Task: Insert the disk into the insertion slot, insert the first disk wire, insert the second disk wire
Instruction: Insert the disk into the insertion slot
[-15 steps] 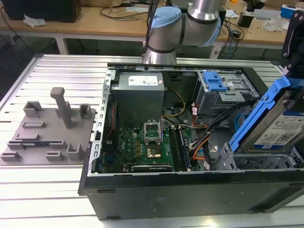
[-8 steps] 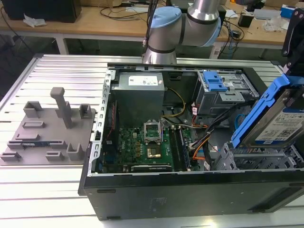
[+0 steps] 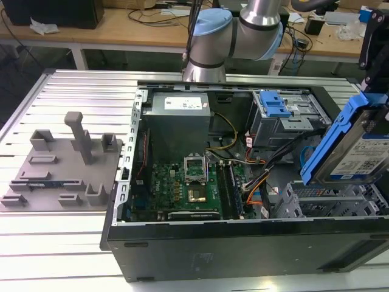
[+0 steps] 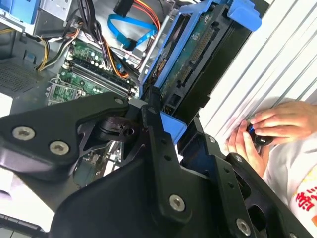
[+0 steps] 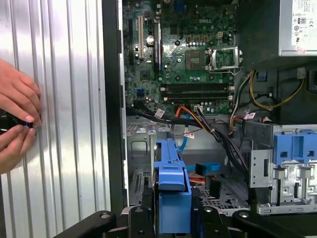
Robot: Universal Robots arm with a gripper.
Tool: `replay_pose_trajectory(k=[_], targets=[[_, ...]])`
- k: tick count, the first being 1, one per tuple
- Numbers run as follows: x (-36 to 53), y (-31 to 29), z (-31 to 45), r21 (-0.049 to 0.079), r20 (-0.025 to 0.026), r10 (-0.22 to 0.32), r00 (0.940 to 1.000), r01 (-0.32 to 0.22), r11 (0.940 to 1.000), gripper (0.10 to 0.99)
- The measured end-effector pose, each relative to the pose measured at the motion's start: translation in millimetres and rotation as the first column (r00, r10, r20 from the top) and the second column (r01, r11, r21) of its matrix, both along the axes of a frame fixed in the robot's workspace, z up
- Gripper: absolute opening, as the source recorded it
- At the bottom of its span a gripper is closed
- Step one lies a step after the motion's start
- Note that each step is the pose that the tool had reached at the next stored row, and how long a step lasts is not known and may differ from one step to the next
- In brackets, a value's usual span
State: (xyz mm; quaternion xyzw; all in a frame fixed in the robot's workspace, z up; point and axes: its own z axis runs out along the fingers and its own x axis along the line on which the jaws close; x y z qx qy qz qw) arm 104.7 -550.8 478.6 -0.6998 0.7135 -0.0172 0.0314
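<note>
My gripper (image 3: 372, 79) is shut on the disk (image 3: 358, 146), a silver drive in a bright blue carrier. The disk hangs tilted above the exterior view's right end of the open computer case. Below it lies the insertion slot (image 3: 328, 201), a low grey perforated cage. In the second wrist view the black fingers (image 4: 153, 124) clamp the carrier's blue edge, and the disk (image 4: 198, 44) shows its circuit side. The first wrist view sees the disk (image 5: 171, 168) edge-on over the slot's perforated floor (image 5: 223, 196). A loose blue flat cable (image 5: 205, 167) and an orange one (image 5: 190, 111) lie near the slot.
A taller grey cage with a blue latch (image 3: 282, 109) stands behind the slot. The motherboard (image 3: 182, 182) and power supply (image 3: 179, 115) take up the case's other half. A grey fixture plate (image 3: 61, 164) sits at the exterior view's left. A person's hands (image 5: 15, 124) rest on the ribbed table beside the case.
</note>
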Motion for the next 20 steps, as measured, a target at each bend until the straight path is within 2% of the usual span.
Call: replay_pose_trajectory(k=[2, 20], targets=[[0.0, 3.0, -1.0, -0.004, 0.0, 0.0, 1.0, 0.0, 1.0, 0.369], [-1.6, 5.2, -12.7, -0.013, -0.0003, -0.001, 1.0, 0.001, 0.9999, 0.369]])
